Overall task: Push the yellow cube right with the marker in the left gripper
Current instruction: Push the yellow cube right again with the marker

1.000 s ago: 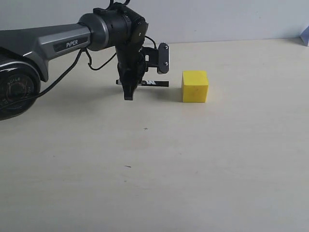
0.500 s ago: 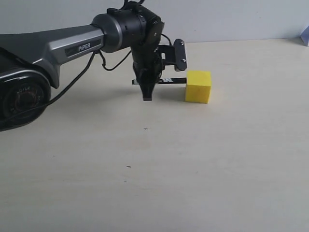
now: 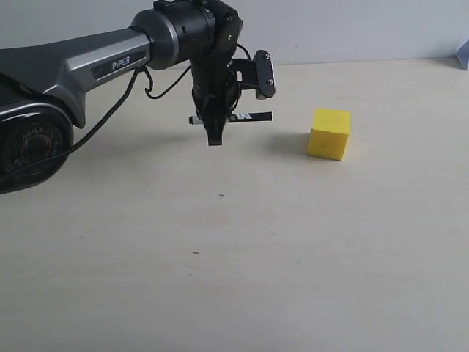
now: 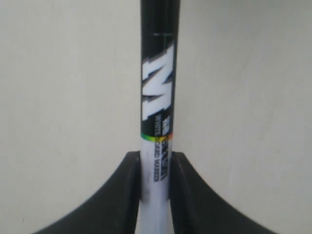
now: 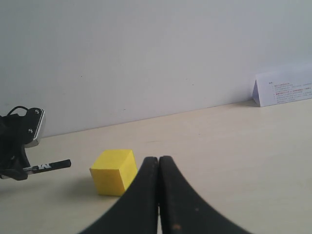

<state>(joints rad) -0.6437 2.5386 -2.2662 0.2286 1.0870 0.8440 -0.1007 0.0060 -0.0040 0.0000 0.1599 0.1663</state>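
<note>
The yellow cube (image 3: 328, 134) rests on the pale table, right of centre and turned slightly askew. My left gripper (image 3: 214, 136) hangs to its left, shut on the marker (image 3: 253, 116), which lies level with its black end pointing at the cube; a clear gap separates tip and cube. In the left wrist view the dark fingers (image 4: 127, 195) clamp the marker's white barrel (image 4: 156, 175), and my left gripper (image 4: 155, 165) sees only bare table ahead. My right gripper (image 5: 158, 162) is shut on nothing, and beyond it lie the cube (image 5: 113, 171) and the marker (image 5: 48, 166).
A folded white card (image 5: 285, 87) stands by the back wall at the far right, seen as a corner (image 3: 464, 53) in the exterior view. The table (image 3: 234, 264) meets a light grey wall behind the arm.
The marker pushed the cube to the right, and the cube turned a little. Since then the left gripper has drawn back left and slightly up, leaving a gap.
</note>
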